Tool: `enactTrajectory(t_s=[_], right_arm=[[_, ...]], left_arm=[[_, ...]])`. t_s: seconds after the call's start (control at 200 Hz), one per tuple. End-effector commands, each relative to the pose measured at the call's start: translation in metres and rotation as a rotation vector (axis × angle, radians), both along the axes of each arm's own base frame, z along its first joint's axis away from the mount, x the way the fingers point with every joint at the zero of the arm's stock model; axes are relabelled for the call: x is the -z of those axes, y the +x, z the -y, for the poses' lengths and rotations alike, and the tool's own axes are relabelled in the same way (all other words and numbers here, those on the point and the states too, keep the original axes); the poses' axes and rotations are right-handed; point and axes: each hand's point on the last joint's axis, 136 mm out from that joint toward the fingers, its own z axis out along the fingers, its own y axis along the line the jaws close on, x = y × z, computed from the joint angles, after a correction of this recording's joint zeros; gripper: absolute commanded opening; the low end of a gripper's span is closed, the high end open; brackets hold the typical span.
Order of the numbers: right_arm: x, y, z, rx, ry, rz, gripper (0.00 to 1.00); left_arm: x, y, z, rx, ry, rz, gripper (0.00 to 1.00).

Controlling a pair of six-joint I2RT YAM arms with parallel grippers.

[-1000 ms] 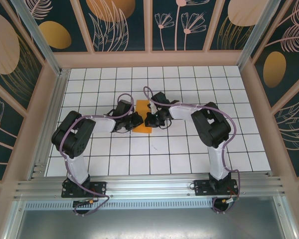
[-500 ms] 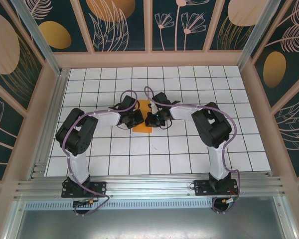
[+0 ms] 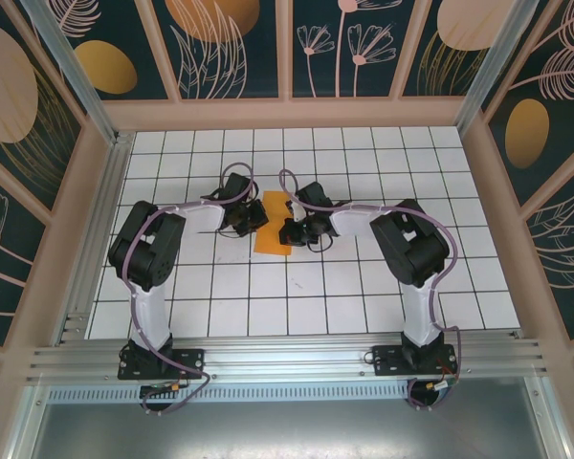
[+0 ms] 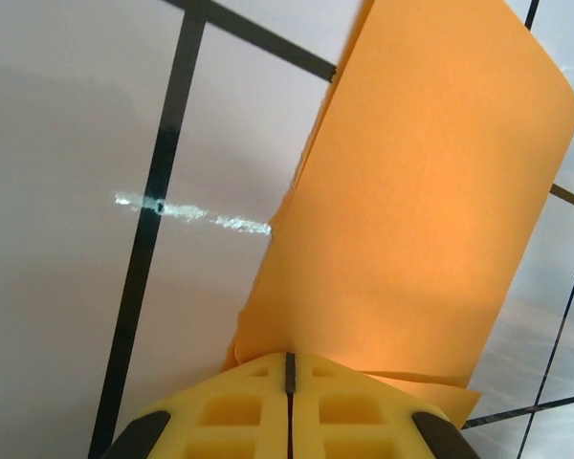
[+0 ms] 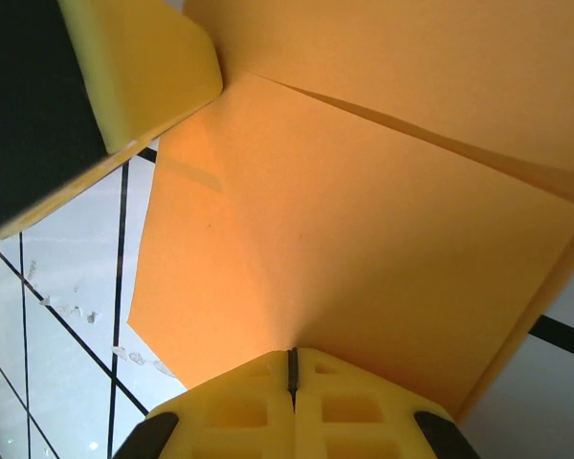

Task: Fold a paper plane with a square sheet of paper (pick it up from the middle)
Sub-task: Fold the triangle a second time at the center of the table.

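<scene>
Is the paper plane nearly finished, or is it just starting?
Early on. Done: the orange paper is already doubled over, with a crease showing in the right wrist view. In hand: the right gripper keeps it in place while the closed left gripper slides over it. Left: no pointed nose or wings yet.

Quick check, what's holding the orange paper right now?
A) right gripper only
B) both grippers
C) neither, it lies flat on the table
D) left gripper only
A: only the right gripper holds the paper, which stays still while the left gripper's closed tips move across it.
</scene>
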Motion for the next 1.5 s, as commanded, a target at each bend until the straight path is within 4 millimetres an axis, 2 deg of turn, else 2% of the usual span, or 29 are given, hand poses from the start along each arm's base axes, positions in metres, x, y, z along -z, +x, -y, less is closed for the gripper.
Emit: enactTrajectory(t_s=[0.0,0.115,0.255,0.33,0.4,0.505,0.575,0.696,0.731,0.791,0.831,0.921,1.001,1.131,1.246,1.256,1.291,1.496], right_arm=[[0.073,-0.071,0.059,-0.003,-0.281,-0.270,0.03],[0.070,-0.069,0.058,0.002,-0.273,-0.264,0.03],[0.066,-0.067,0.054,0.001,-0.251,-0.254,0.02],[0.063,-0.065,0.051,-0.001,-0.235,-0.248,0.03],[0.054,-0.061,0.044,-0.008,-0.197,-0.232,0.03],[0.029,-0.050,0.026,-0.018,-0.107,-0.185,0.03],[0.001,-0.036,0.012,-0.012,-0.024,-0.134,0.03],[-0.059,-0.007,-0.006,0.021,0.123,-0.013,0.07],[-0.072,0.000,-0.007,0.035,0.140,0.018,0.09],[-0.084,0.007,-0.006,0.051,0.148,0.049,0.09],[-0.085,0.008,-0.006,0.047,0.141,0.050,0.09],[-0.069,0.003,-0.003,0.031,0.101,0.010,0.08],[-0.055,-0.003,-0.001,0.021,0.069,-0.024,0.06],[-0.045,-0.010,-0.007,-0.013,0.047,-0.047,0.05],[-0.039,-0.007,-0.014,-0.026,0.033,-0.053,0.04],[-0.038,-0.007,-0.015,-0.025,0.031,-0.054,0.04],[-0.035,-0.004,-0.017,-0.024,0.027,-0.056,0.04],[-0.022,0.008,-0.023,-0.007,-0.006,-0.075,0.04]], left_arm=[[0.023,0.023,-0.049,-0.102,0.169,0.016,0.08],[0.016,0.029,-0.066,-0.126,0.220,0.032,0.07],[-0.011,0.038,-0.082,-0.146,0.219,0.099,0.08],[-0.030,0.041,-0.079,-0.117,0.207,0.146,0.08],[-0.048,0.041,-0.069,-0.077,0.146,0.193,0.09],[-0.072,0.028,-0.044,-0.004,-0.003,0.249,0.11],[-0.080,0.016,-0.030,0.028,-0.075,0.267,0.11],[-0.080,-0.001,-0.003,0.078,-0.159,0.263,0.11],[-0.070,-0.010,0.003,0.095,-0.166,0.238,0.11],[-0.063,-0.016,0.011,0.109,-0.176,0.221,0.10],[-0.059,-0.019,0.016,0.116,-0.182,0.211,0.10],[-0.045,-0.026,0.022,0.129,-0.188,0.175,0.09],[-0.032,-0.028,0.020,0.117,-0.173,0.146,0.08],[-0.013,-0.025,0.015,0.084,-0.128,0.096,0.06],[0.010,-0.029,0.004,0.046,-0.058,0.035,0.04],[0.005,-0.023,0.006,0.044,-0.060,0.049,0.04],[0.007,-0.021,0.004,0.038,-0.045,0.042,0.03],[0.026,-0.029,-0.007,0.017,0.018,-0.013,0.03]])
